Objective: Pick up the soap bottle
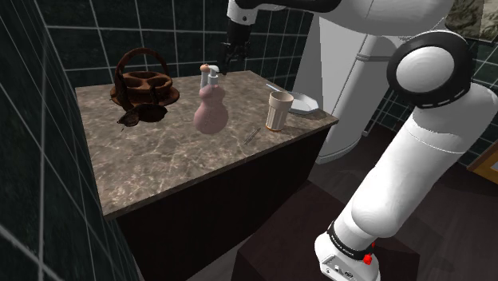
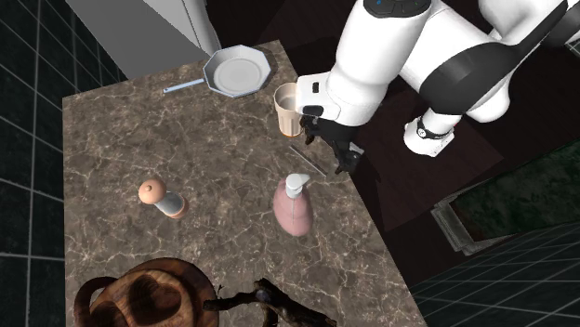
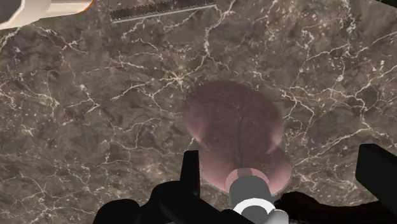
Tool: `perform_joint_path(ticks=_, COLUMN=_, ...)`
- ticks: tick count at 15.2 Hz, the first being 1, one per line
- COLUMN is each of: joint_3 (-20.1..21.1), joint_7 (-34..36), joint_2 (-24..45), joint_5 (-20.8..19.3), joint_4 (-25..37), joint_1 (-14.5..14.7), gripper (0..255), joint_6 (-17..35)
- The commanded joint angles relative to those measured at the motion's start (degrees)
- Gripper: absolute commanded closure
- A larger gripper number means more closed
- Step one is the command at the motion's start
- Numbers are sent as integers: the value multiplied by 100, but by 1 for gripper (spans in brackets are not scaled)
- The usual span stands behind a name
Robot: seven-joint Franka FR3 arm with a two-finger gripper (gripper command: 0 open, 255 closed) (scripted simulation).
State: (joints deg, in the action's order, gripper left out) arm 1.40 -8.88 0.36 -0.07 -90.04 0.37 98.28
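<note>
The soap bottle is pale pink and gourd-shaped with a white pump top, standing upright near the middle of the marble counter. My black gripper hangs in the air above it, open and holding nothing. In the second exterior view the gripper hovers up and to the right of the bottle. In the wrist view the bottle lies below the gripper, with the left finger close to its neck and the right finger standing well off it.
A beige cup and a grey pan stand at the counter's end nearest the arm. A thin rod lies between cup and bottle. A small shaker, a wooden basket and dark glasses sit further along.
</note>
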Motion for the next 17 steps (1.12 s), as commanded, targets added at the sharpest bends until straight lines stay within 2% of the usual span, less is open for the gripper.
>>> perform_joint_path(ticks=1, joint_3=-3, joint_7=-60, joint_2=520, joint_5=80, joint_4=661, joint_1=-4, gripper=0, joint_6=-123)
perform_joint_path(ticks=5, joint_3=28, joint_7=-112, joint_2=1620, joint_5=211, joint_4=2206, joint_1=-2, gripper=0, joint_6=-544)
perform_joint_path(ticks=12, joint_3=28, joint_7=-138, joint_2=1395, joint_5=220, joint_4=1329, joint_1=-7, gripper=0, joint_6=108)
perform_joint_path(ticks=14, joint_3=28, joint_7=-140, joint_2=1381, joint_5=221, joint_4=1264, joint_1=-7, gripper=0, joint_6=159)
perform_joint_path(ticks=15, joint_3=26, joint_7=-144, joint_2=1386, joint_5=221, joint_4=1275, joint_1=-10, gripper=255, joint_6=153)
perform_joint_path(ticks=17, joint_3=26, joint_7=-144, joint_2=1389, joint_5=221, joint_4=1279, joint_1=-10, gripper=255, joint_6=152)
